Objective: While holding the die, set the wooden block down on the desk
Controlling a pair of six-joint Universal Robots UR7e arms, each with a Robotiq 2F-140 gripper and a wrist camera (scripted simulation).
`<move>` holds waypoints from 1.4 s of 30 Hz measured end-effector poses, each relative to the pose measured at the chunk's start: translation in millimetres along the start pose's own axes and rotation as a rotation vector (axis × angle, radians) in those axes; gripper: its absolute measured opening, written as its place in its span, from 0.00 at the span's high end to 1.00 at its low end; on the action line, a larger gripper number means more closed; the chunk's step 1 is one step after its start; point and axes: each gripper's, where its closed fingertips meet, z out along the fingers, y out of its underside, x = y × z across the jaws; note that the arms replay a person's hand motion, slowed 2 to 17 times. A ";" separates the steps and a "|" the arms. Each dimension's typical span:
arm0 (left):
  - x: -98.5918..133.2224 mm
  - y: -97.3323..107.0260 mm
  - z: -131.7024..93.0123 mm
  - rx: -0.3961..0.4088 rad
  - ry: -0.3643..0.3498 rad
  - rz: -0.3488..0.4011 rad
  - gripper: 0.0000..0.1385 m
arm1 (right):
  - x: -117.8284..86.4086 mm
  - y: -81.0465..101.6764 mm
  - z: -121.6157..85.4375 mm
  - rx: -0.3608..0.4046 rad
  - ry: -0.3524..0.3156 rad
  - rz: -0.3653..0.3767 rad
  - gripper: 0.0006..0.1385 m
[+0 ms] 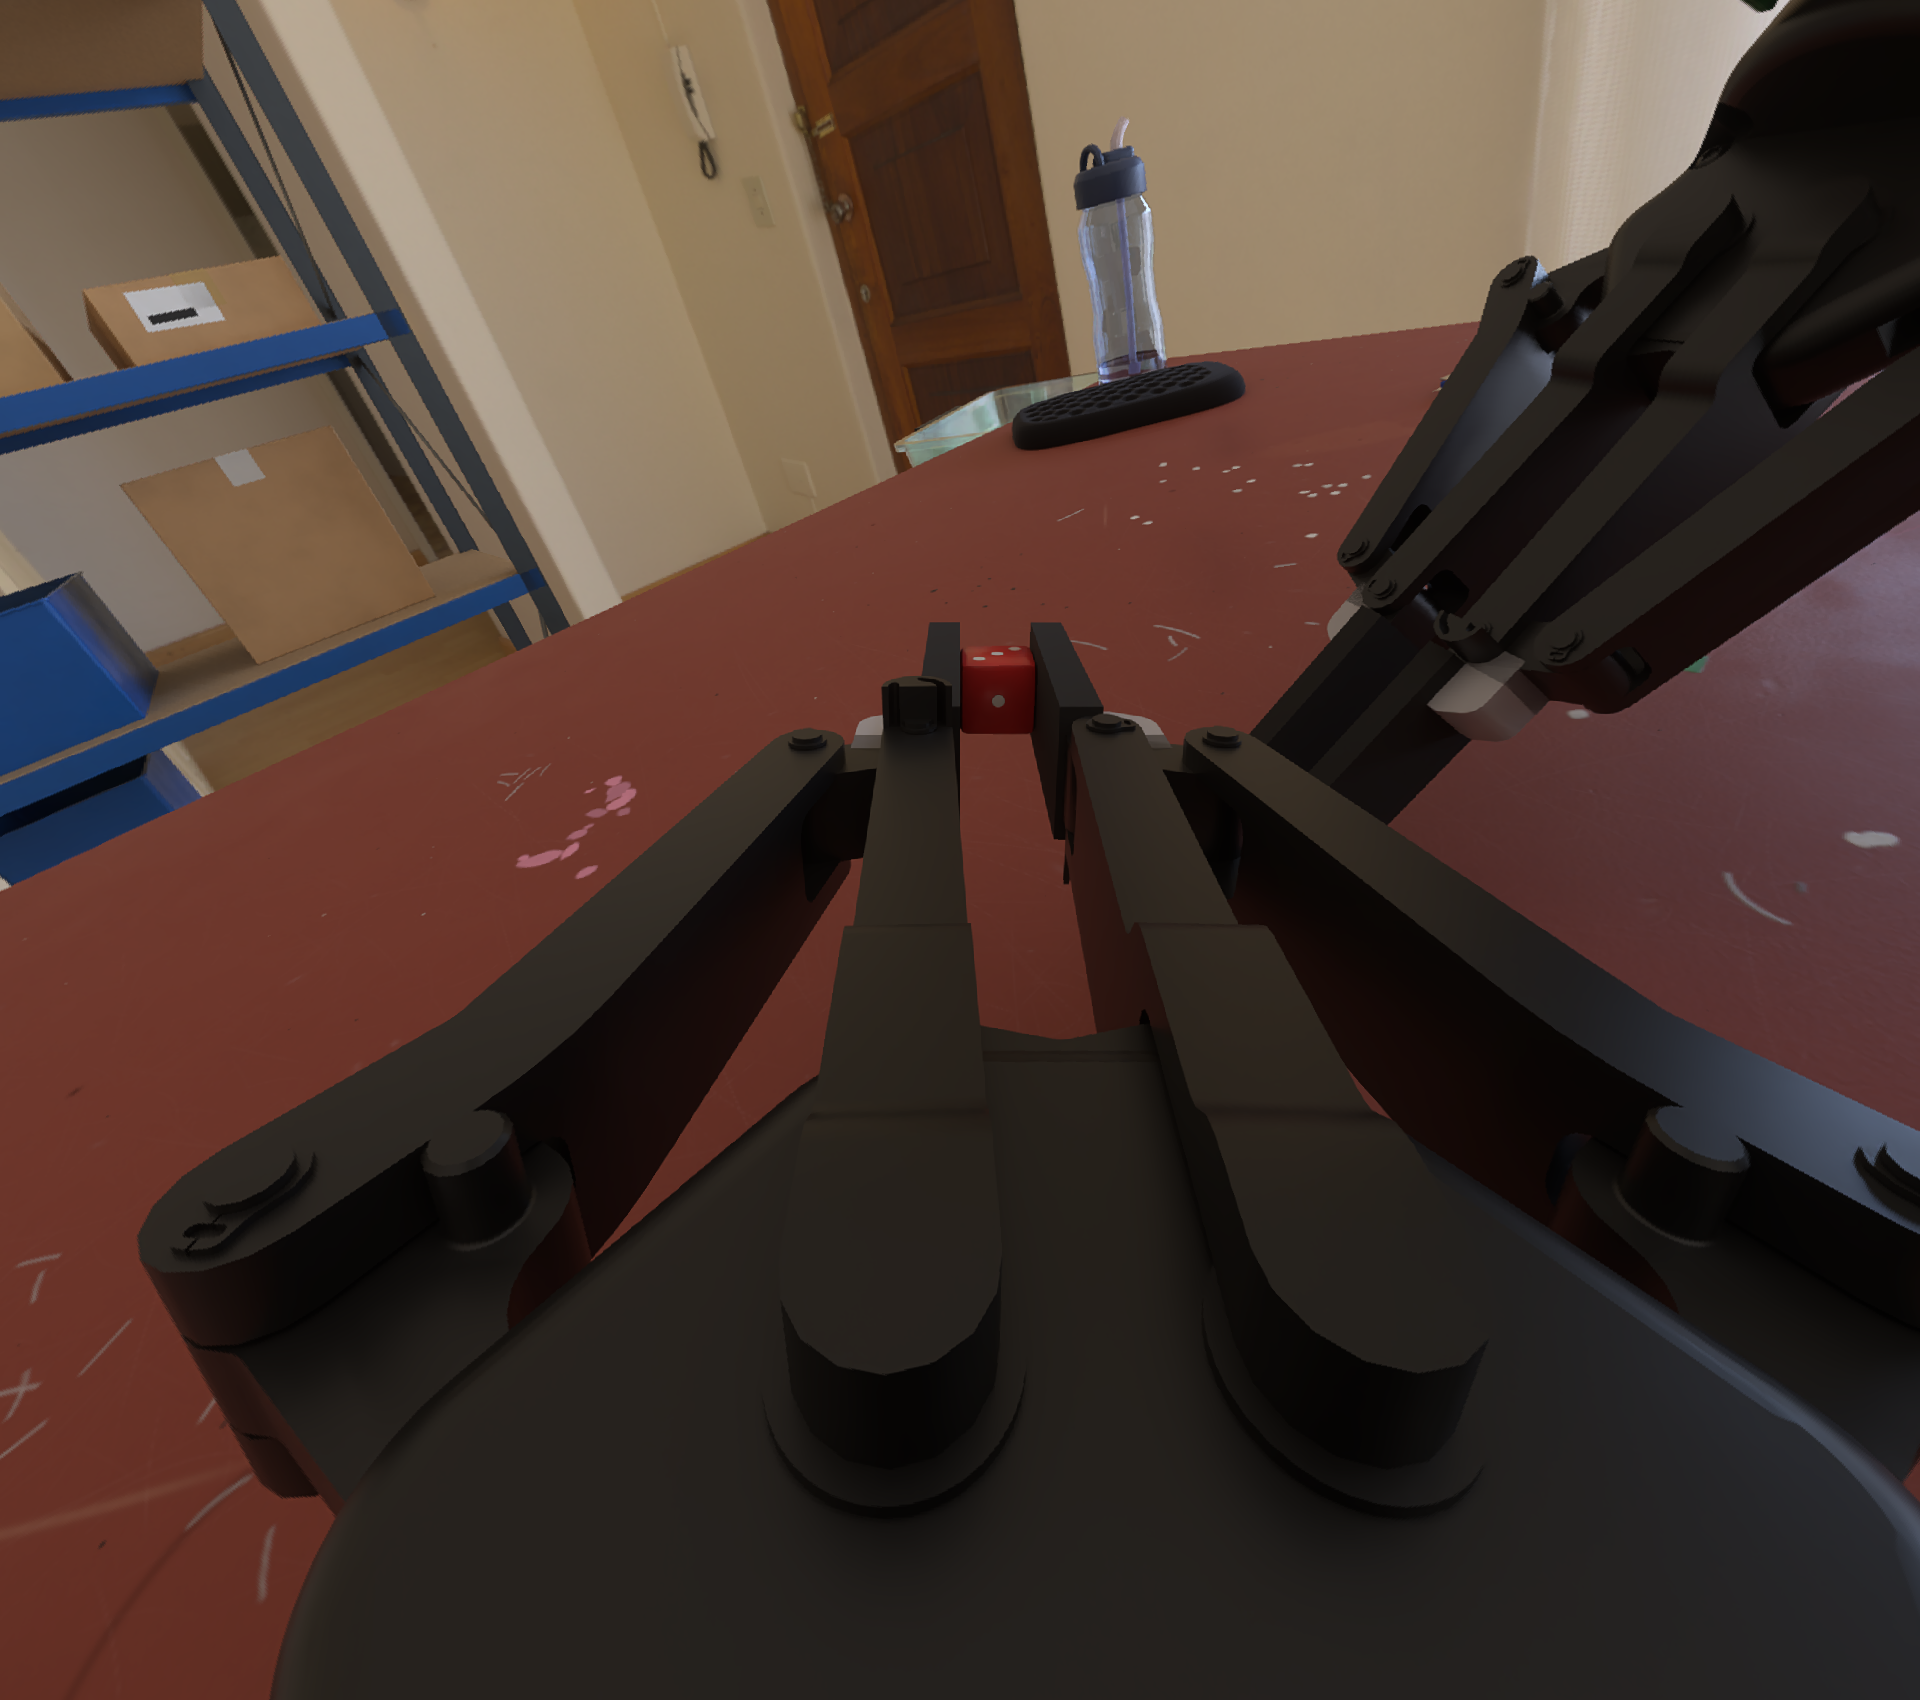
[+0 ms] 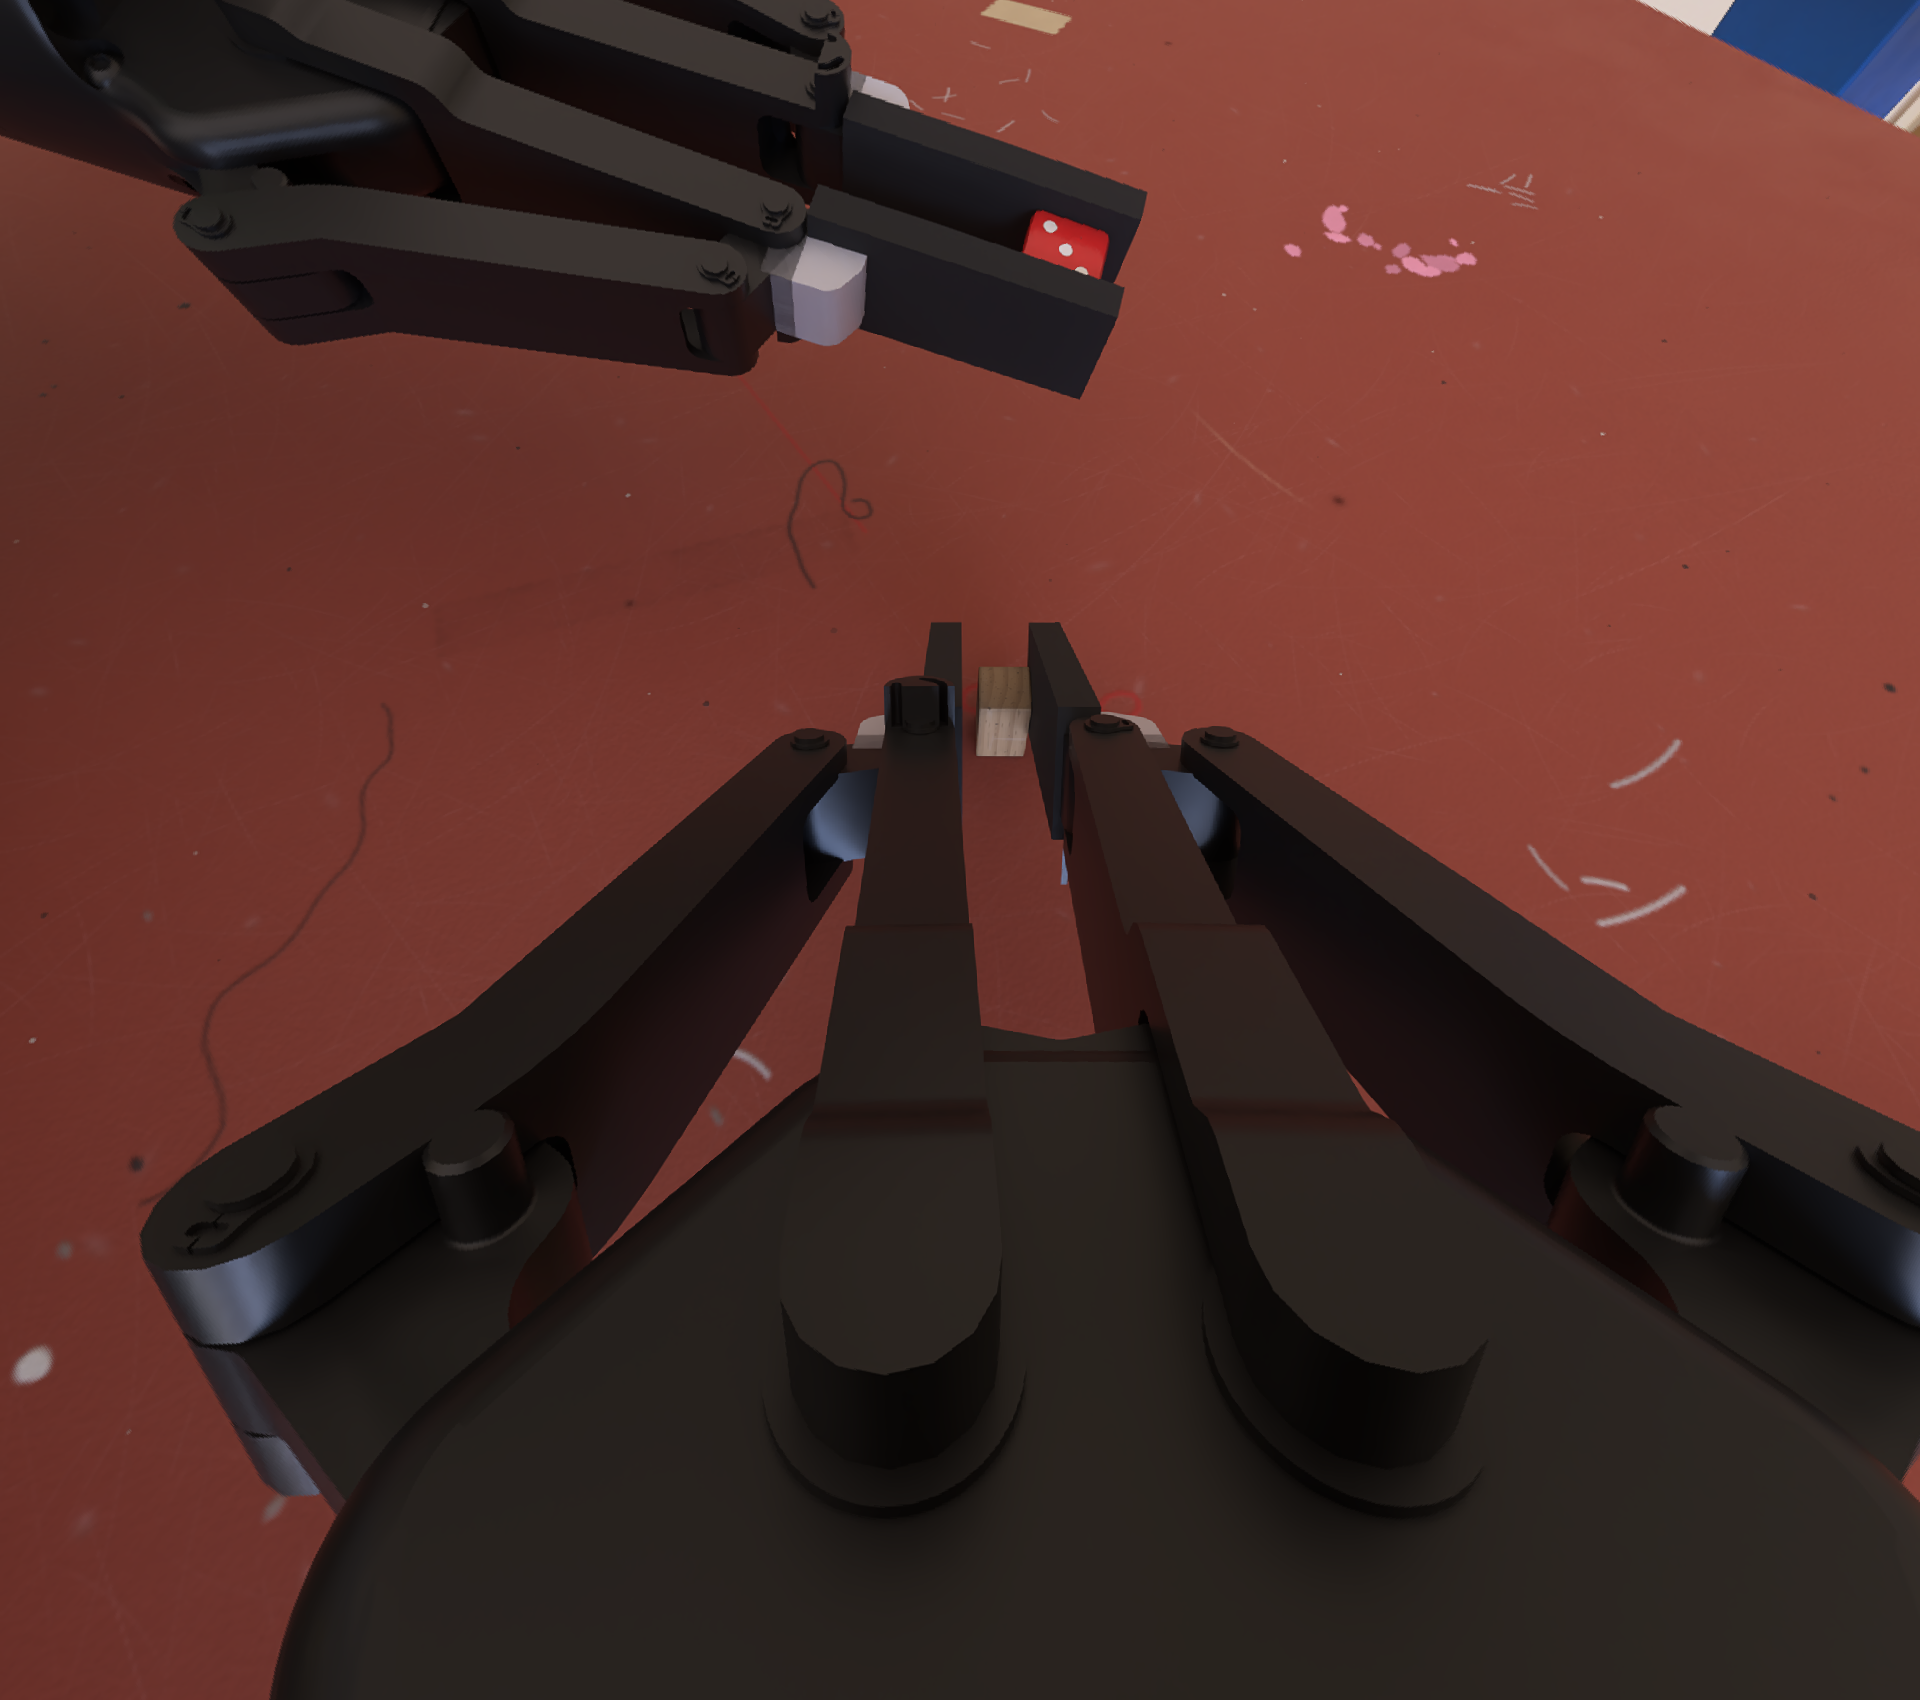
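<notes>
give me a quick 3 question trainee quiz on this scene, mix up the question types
1. True or false: the left claw grips the red die.
2. What sits between the right claw fingers? A) bottle B) wooden block C) paper
3. Fill in: the clear bottle stands behind a black perforated ____ on the desk.

Key: 1 true; 2 B; 3 pad

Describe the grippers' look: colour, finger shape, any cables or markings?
Both the left gripper and right gripper are matte black linkage hands with visible pivot pins, flat rectangular black finger pads, and small pale grey blocks at the knuckles. No cables or markings visible.
</notes>
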 end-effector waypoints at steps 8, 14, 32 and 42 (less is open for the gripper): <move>0.1 0.1 0.0 -0.001 0.000 0.001 0.87 | -0.1 0.0 0.1 0.000 0.000 -0.001 0.88; 0.2 0.2 0.1 -0.001 0.001 0.002 0.87 | -0.2 0.0 0.1 0.000 0.000 -0.002 0.88; 0.5 0.3 0.0 -0.002 0.002 0.003 0.87 | 0.0 -0.4 -0.4 0.007 0.004 -0.005 0.87; 0.7 1.2 -0.5 -0.002 0.028 0.004 0.87 | -1.2 -10.6 -9.6 0.099 -0.016 -0.024 0.84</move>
